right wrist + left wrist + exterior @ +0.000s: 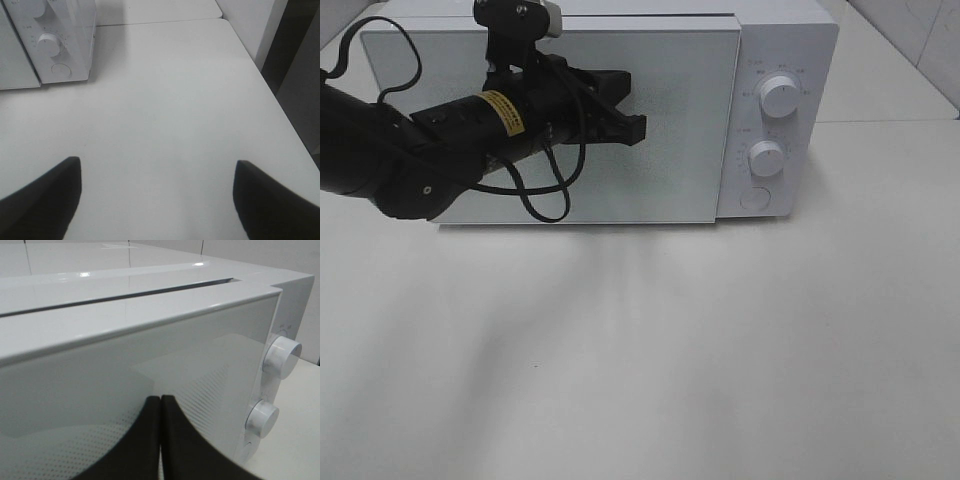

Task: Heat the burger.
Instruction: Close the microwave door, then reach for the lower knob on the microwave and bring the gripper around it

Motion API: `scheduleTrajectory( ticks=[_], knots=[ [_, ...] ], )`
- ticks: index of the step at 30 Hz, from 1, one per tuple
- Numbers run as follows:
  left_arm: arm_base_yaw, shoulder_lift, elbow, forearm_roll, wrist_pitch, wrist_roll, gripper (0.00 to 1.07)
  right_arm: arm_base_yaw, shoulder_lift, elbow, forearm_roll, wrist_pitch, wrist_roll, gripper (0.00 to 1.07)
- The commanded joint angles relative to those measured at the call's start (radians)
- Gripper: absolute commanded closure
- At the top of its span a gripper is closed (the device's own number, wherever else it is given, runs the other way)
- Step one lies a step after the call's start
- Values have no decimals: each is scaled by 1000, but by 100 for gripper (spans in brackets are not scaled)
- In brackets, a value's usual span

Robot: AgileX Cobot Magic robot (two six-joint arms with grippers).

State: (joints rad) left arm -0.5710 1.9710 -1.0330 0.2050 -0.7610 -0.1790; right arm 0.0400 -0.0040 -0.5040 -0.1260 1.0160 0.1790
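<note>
**White microwave slightly ajar, left gripper closed in front of its door**

Exterior high view: shows a white microwave (pixel 680 130) standing on a pale table (pixel 640 350), with its door (pixel 670 170) slightly ajar. Shows the black left gripper (pixel 636 126) stretched across the front of the door, jaws pressed together with nothing between them. Places the upper knob (pixel 779 96), the lower knob (pixel 766 158) and a round button (pixel 756 198) beyond the gripper's tips, past the door's edge. Cannot tell whether the tips touch the door.

Left wrist view: looks along the two black fingers (pixel 145 440), closed flat against each other and holding nothing. Puts the dotted door glass just ahead of the tips, contact unclear. Puts both knobs farther ahead, beside the door's far edge. Shows a thin dark gap along the top, between door and casing.

Right wrist view: shows the right gripper (pixel 157 170) with its black jaws set wide apart and empty, only table surface between them. Places the microwave's corner, with the lower knob and round button, well ahead of the gripper and off to one side.

Burger: visible in no view, so cannot tell where it is.
</note>
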Motion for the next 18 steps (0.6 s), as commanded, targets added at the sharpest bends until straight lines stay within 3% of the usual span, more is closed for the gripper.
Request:
scheduleTrajectory(
  ticks=[1,4,10,15,18],
  knots=[
    [18,17,-55,-112,28,3,107,-5,-29,1,-1,-12,-3,31],
    [18,17,-65,-136,29,20,107,-5,-29,1,-1,-12,-3,31],
    [19,17,-72,-271,35,144,107,-5,-29,1,-1,-12,-3,31],
    [27,17,-72,-311,35,162,107,-5,-29,1,-1,-12,-3,31],
    [20,10,-72,-278,43,159,107,-5,-29,1,-1,-12,-3,31]
  ],
)
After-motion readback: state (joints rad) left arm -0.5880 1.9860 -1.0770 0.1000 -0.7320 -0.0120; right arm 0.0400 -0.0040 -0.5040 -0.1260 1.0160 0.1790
